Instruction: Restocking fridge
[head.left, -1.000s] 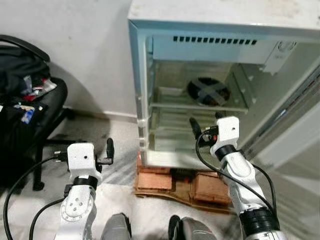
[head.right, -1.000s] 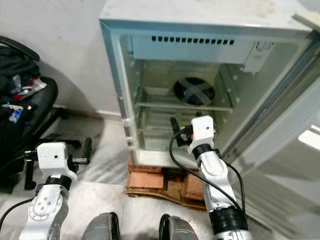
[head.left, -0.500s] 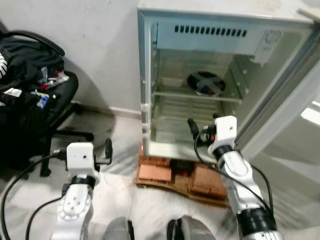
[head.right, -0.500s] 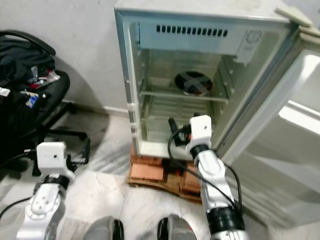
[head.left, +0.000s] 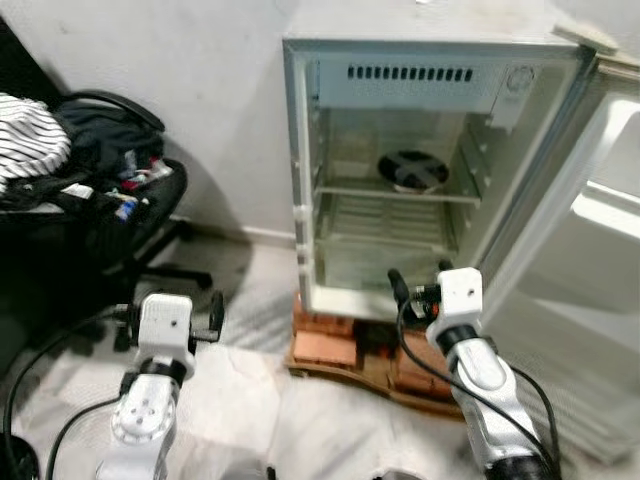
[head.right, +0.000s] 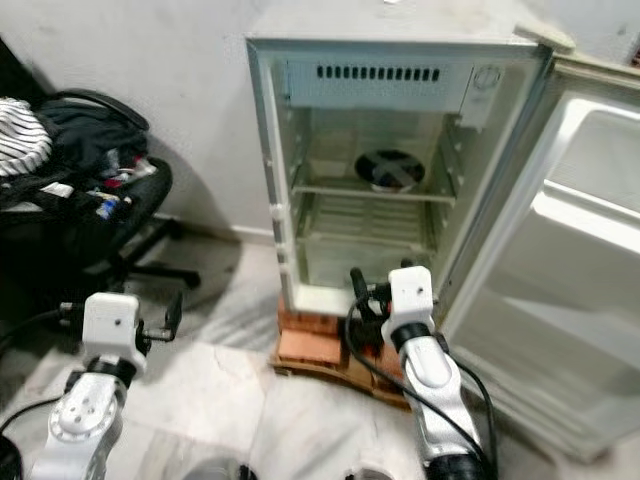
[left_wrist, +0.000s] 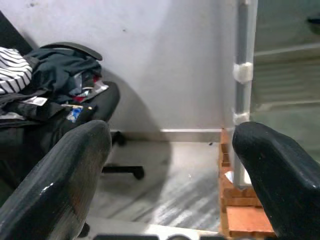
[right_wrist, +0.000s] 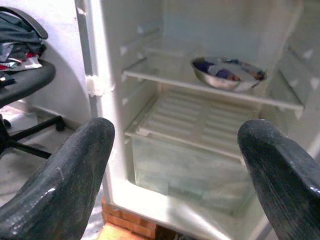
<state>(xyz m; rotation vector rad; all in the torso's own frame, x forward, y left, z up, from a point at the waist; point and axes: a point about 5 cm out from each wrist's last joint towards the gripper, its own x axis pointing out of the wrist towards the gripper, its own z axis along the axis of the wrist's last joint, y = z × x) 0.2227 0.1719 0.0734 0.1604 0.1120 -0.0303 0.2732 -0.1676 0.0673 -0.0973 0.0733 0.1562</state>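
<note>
Pale-walled room, marbled floor. Small white fridge on bricks, door swung wide, ahead of right pincer, fingers spread, empty. Steel bowl alone on shelf. Left pincer spread, empty. Restocking looks barely begun.

Two silver arms with jointed cylindrical segments. White boxy wrist housings. Left gripper and right gripper: long black fingers, rounded matte tips. Black cables loop along each forearm; round screw-marked joint disc on left.
</note>
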